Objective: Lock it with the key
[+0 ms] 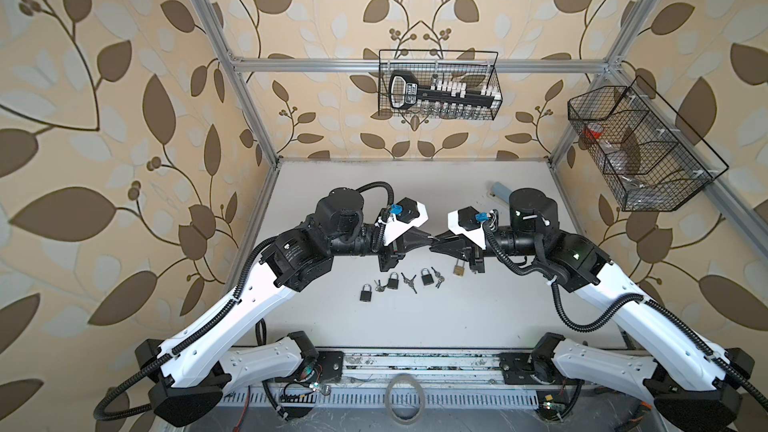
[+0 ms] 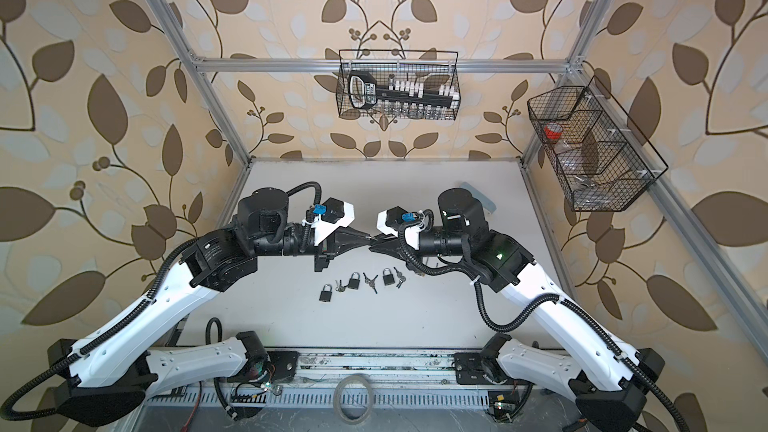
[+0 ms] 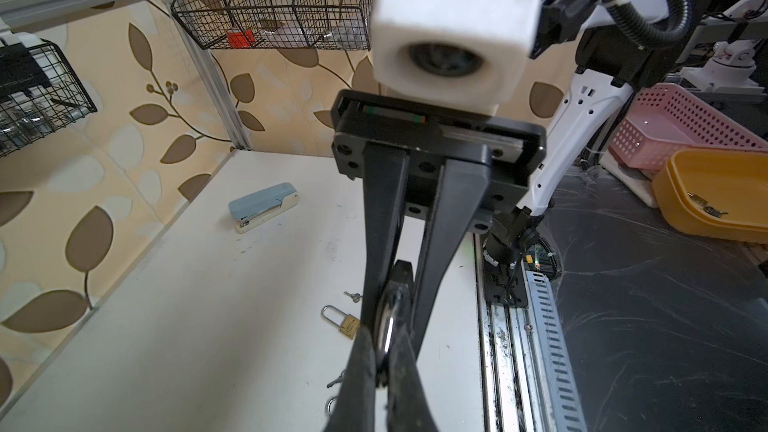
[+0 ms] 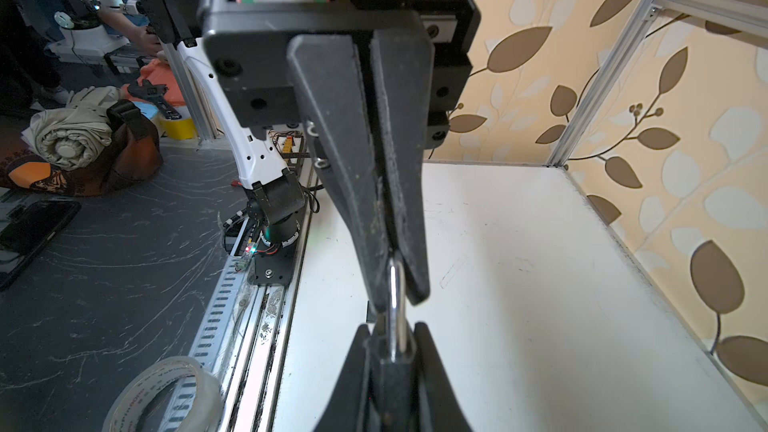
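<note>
White table (image 1: pixel 415 326); three black padlocks (image 1: pixel 392 283), keys (image 1: pixel 408 282), brass padlock (image 1: pixel 459 270), blue stapler (image 3: pixel 262 206)

Left arm (image 1: pixel 232 305) and right arm (image 1: pixel 615 305) are mounted on black plates at the rail (image 1: pixel 415 361). Both have white shells and round black joints. Ribbed black hose (image 1: pixel 582 322), held by white ties, runs along each. At the ends far from the rail sit white camera blocks (image 1: pixel 409 214) with blue plugs (image 1: pixel 395 210). Left hand (image 4: pixel 397 297) and right hand (image 3: pixel 392 309) have black tapered fingers and recessed screws.
</note>
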Tool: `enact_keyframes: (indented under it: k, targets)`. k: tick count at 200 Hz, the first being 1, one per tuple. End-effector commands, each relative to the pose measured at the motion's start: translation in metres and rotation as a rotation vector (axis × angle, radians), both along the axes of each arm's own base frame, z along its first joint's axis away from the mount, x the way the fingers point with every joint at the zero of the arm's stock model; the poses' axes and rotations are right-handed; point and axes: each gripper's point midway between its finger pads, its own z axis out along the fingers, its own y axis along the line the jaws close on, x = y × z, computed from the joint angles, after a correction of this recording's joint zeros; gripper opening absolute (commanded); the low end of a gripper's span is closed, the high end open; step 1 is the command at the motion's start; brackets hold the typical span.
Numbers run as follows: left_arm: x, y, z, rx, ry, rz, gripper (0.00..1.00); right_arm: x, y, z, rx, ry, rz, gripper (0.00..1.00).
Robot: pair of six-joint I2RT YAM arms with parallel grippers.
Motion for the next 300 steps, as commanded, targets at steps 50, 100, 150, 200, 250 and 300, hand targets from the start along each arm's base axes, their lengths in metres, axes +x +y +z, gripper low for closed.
enact_keyframes:
  k: [50, 100, 150, 200, 250, 300]
  targets:
    - [0.020, 0.023, 0.028, -0.203, 0.073, 0.161, 0.00, 0.022, -0.006, 0.018, 0.173, 0.033, -0.115, 0.65]
    - [0.072, 0.083, 0.037, -0.424, 0.282, 0.287, 0.00, 0.036, -0.037, 0.036, 0.426, 0.169, -0.090, 0.81]
    - [0.058, 0.084, 0.053, -0.516, 0.254, 0.200, 0.00, 0.035, -0.055, 0.059, 0.607, 0.221, -0.036, 0.76]
    - [0.034, 0.077, 0.067, -0.524, 0.232, 0.043, 0.00, 0.022, -0.043, 0.070, 0.595, 0.240, 0.075, 0.66]
    - [0.026, 0.073, 0.068, -0.502, 0.237, -0.010, 0.00, 0.021, -0.008, 0.079, 0.523, 0.199, 0.089, 0.56]
    - [0.019, 0.070, 0.068, -0.490, 0.235, -0.052, 0.00, 0.025, 0.003, 0.084, 0.516, 0.263, 0.141, 0.48]
